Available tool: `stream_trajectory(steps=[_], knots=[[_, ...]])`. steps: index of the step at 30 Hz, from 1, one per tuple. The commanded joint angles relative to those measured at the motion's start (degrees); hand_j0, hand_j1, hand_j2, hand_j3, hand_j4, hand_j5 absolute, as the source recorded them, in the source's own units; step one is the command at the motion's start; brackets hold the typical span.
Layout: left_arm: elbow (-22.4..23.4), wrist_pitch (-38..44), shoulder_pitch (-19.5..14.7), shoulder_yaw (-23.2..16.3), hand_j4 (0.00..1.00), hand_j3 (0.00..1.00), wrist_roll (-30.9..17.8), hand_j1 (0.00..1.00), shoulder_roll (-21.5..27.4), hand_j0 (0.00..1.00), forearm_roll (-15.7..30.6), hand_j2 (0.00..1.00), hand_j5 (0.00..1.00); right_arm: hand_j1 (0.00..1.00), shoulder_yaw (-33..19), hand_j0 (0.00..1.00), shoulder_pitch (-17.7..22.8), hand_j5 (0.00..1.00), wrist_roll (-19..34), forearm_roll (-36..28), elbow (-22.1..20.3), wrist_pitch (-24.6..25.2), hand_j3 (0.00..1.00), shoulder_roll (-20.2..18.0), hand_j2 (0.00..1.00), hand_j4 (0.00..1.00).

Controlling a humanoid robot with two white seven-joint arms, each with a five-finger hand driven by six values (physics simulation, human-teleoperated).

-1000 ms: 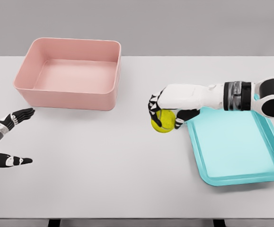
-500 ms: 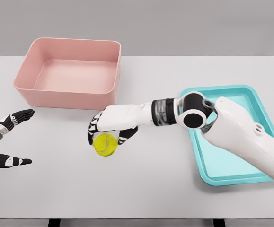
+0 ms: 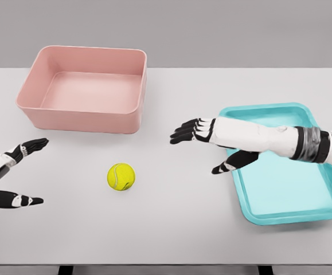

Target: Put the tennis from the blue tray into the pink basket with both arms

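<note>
The yellow tennis ball (image 3: 121, 176) lies free on the white table, below the pink basket (image 3: 85, 89) and left of the blue tray (image 3: 286, 163). My right hand (image 3: 203, 146) hovers open to the right of the ball, fingers stretched out leftward, well apart from it. My left hand (image 3: 16, 175) is open at the left edge, fingers spread, some way left of the ball. The basket holds nothing and the tray holds nothing.
The white table (image 3: 166, 229) ends at a front edge near the bottom of the view. The right forearm (image 3: 269, 137) lies across the tray's upper part.
The right hand let go of the ball on the table and drew back to the right towards the tray. The left hand shifted slightly right.
</note>
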Motion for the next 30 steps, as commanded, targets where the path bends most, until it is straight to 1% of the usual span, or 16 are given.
stream_trajectory(steps=[1,2,3,6,8,10,11,12,14,17,19,20,22,24,27,30], knots=[[-0.4,0.0,-0.6,0.0,1.0,1.0,-0.1,1.0,-3.9,1.0,-2.9,1.0,1.0,1.0,-17.7,1.0,0.8,1.0,0.0,-3.4,0.4,-1.1,1.0,-4.3,1.0,1.0],[-0.4,0.0,-3.0,-0.4,1.0,1.0,-0.2,1.0,-7.3,1.0,-4.5,1.0,1.0,1.0,-20.1,1.0,2.3,1.0,0.0,-3.4,0.9,-1.1,1.0,-4.2,1.0,1.0],[-0.8,0.0,-3.4,-0.4,1.0,1.0,-0.2,1.0,-9.3,1.0,-4.5,1.0,1.0,1.0,-20.0,1.0,2.4,1.0,0.0,-3.3,0.9,-1.1,1.0,-4.1,1.0,1.0],[-0.8,0.0,-3.9,-0.6,1.0,1.0,-0.1,1.0,-9.7,1.0,-4.3,1.0,1.0,1.0,-20.1,1.0,2.2,1.0,0.0,-3.0,1.0,-1.1,1.0,-3.6,1.0,1.0],[-0.8,0.0,-4.3,-1.7,1.0,1.0,0.0,1.0,-10.0,1.0,-4.4,1.0,1.0,1.0,-20.2,1.0,2.3,1.0,0.0,-2.9,1.1,-1.1,1.0,-3.7,1.0,1.0],[-0.8,0.0,-4.5,-1.8,1.0,1.0,0.0,1.0,-11.7,1.0,-4.7,1.0,1.0,1.0,-20.0,1.0,2.3,1.0,0.0,-3.0,1.2,-1.1,1.0,-3.4,1.0,1.0],[-0.8,0.0,-5.9,-2.9,1.0,1.0,0.0,1.0,-12.8,1.0,-6.2,1.0,1.0,1.0,-19.3,1.0,2.3,1.0,0.0,-3.0,0.8,-1.1,1.0,-1.8,1.0,1.0],[-0.8,0.0,-7.0,-3.4,1.0,1.0,0.0,1.0,-14.0,1.0,-9.3,1.0,1.0,1.0,-18.7,1.0,2.4,1.0,0.0,-2.9,0.7,-1.1,1.0,-0.9,1.0,1.0],[-0.8,0.0,-7.1,-3.7,1.0,1.0,-0.2,1.0,-15.8,1.0,-11.2,1.0,1.0,1.0,-17.6,1.0,2.3,1.0,0.0,-2.8,0.7,-1.1,1.0,-0.8,1.0,1.0],[-0.8,0.0,-8.9,-7.1,1.0,1.0,0.0,1.0,-16.3,1.0,-11.1,1.0,1.0,1.0,-17.6,1.0,2.4,1.0,0.0,-2.8,0.7,-1.1,1.0,-1.0,1.0,1.0],[-0.8,0.0,-9.2,-7.1,1.0,1.0,0.0,1.0,-17.8,1.0,-11.1,1.0,1.0,1.0,-18.2,1.0,2.5,1.0,0.0,-2.6,0.1,-1.1,1.0,-2.0,1.0,1.0],[-0.8,0.0,-9.4,-7.7,1.0,1.0,0.0,1.0,-17.9,1.0,-11.1,1.0,1.0,1.0,-19.1,1.0,2.6,1.0,0.0,-2.6,-0.1,-1.1,1.0,-3.2,1.0,1.0],[-0.8,0.0,-10.0,-8.3,1.0,1.0,0.0,1.0,-19.2,1.0,-11.2,1.0,1.0,1.0,-19.6,1.0,2.5,1.0,0.0,-2.6,-0.1,-1.1,1.0,-3.2,1.0,1.0],[-0.8,3.6,-10.0,-8.6,1.0,1.0,0.0,1.0,-19.4,1.0,-11.1,1.0,1.0,1.0,-19.5,1.0,2.4,1.0,0.0,-2.7,-0.2,-1.1,1.0,-2.5,1.0,1.0],[-0.8,7.4,-11.0,-10.0,1.0,1.0,-0.1,1.0,-19.4,1.0,-10.4,1.0,1.0,1.0,-19.4,1.0,2.4,1.0,0.0,-2.6,-0.1,-1.1,1.0,-2.4,1.0,1.0],[-0.8,12.1,-11.4,-10.4,1.0,1.0,-0.1,1.0,-19.7,1.0,-10.4,1.0,1.0,1.0,-19.6,1.0,2.0,1.0,0.0,-2.6,-0.1,-1.1,1.0,-2.5,1.0,1.0]])
